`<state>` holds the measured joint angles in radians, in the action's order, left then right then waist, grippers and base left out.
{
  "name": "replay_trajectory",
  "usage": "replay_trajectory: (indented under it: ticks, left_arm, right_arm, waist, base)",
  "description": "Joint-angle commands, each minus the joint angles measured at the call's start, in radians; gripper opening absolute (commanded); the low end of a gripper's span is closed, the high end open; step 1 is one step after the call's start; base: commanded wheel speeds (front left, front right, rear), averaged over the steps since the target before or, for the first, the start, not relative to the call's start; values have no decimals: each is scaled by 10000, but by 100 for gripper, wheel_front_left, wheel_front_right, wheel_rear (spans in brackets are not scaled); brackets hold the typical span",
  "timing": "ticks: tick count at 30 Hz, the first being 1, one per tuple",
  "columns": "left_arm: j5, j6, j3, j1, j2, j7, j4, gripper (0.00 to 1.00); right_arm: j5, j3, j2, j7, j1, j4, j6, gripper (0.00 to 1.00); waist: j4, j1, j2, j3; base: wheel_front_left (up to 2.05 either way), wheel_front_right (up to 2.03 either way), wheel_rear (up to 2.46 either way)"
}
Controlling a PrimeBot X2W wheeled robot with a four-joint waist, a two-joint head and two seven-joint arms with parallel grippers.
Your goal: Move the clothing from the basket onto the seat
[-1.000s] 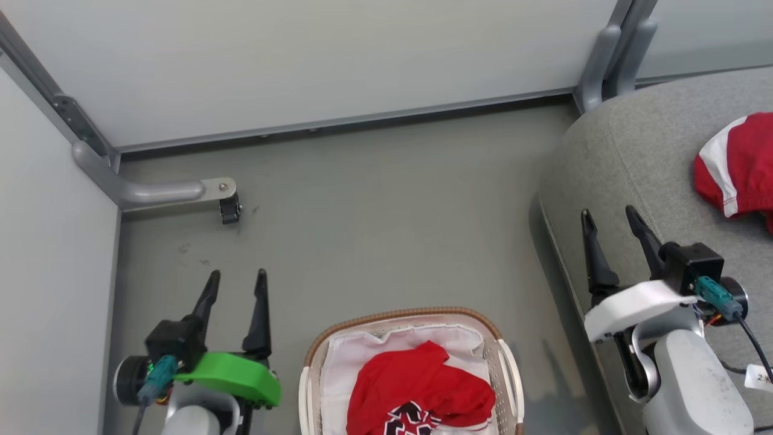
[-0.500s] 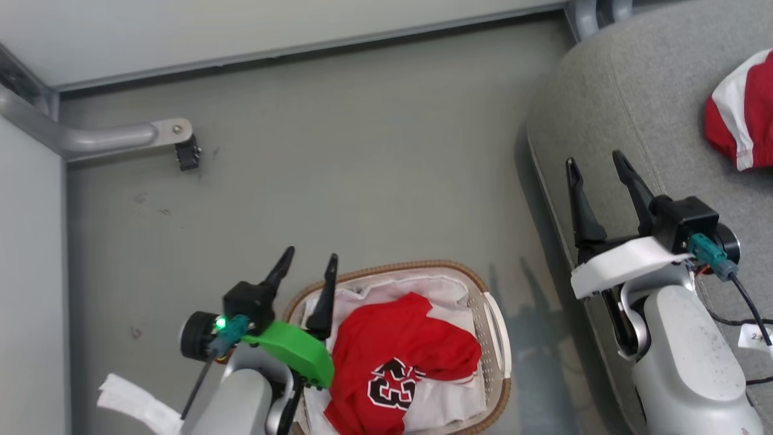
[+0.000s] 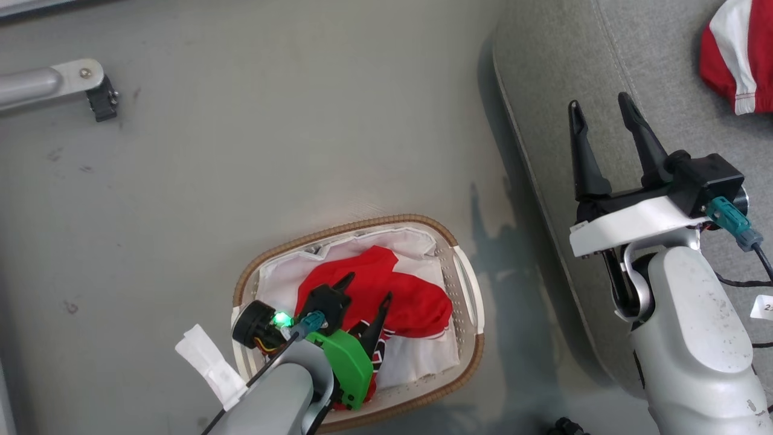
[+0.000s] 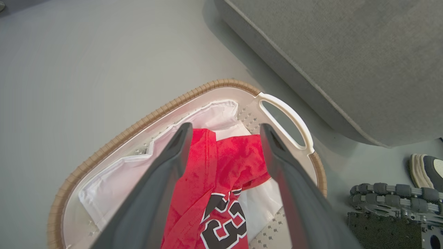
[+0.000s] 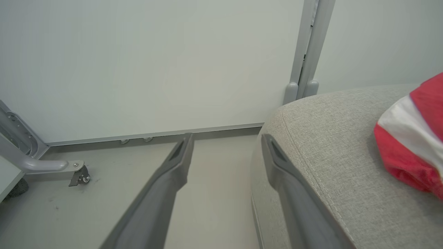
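The white perforated basket with a brown woven rim stands on the grey floor. The red jersey lies crumpled in it on the white lining. My left gripper hangs open just above the jersey. In the left wrist view its fingers frame the jersey, whose number 23 shows below. The red shorts with a white stripe lie on the grey seat at the right. My right gripper is open and empty over the seat's left edge, apart from the shorts.
A grey metal leg with a black caster reaches in at the far left. A pale wall panel closes the far side. A shoe and dark robot base parts sit right of the basket. Bare floor lies between basket and wall.
The head camera has tilted down, shifting the whole scene. My left gripper has moved right from the floor beside the basket to above the jersey. The right gripper stays open.
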<state>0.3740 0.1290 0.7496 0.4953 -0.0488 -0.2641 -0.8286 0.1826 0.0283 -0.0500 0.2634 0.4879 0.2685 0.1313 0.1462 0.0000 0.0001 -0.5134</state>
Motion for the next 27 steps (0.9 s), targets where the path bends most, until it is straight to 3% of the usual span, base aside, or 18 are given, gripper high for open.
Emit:
replay_trajectory:
  ticks: [1, 10, 19, 27]
  left_arm:
    - [111, 33, 168, 299, -100, -5, -169, 100]
    - [790, 33, 1619, 1686, -117, -2, -2471, 100]
    - [1250, 33, 2824, 2566, -146, 382, -3601, 100]
    - [862, 33, 4145, 3171, -352, 1004, -4158, 100]
  right_arm:
    - [-70, 65, -25, 16, 146, -112, -10, 100]
    - [63, 22, -27, 16, 206, -774, -10, 100]
    - [225, 132, -28, 16, 480, -1251, -10, 100]
    - [199, 307, -24, 16, 802, -1498, -10, 100]
  waist:
    - [495, 0, -1, -782]
    - [690, 0, -1, -1912]
    - [800, 0, -1, -2843]
    - [824, 0, -1, -3469]
  base:
    - [0, 0, 0]
    - [0, 0, 0]
    - [0, 0, 0]
    - [0, 0, 0]
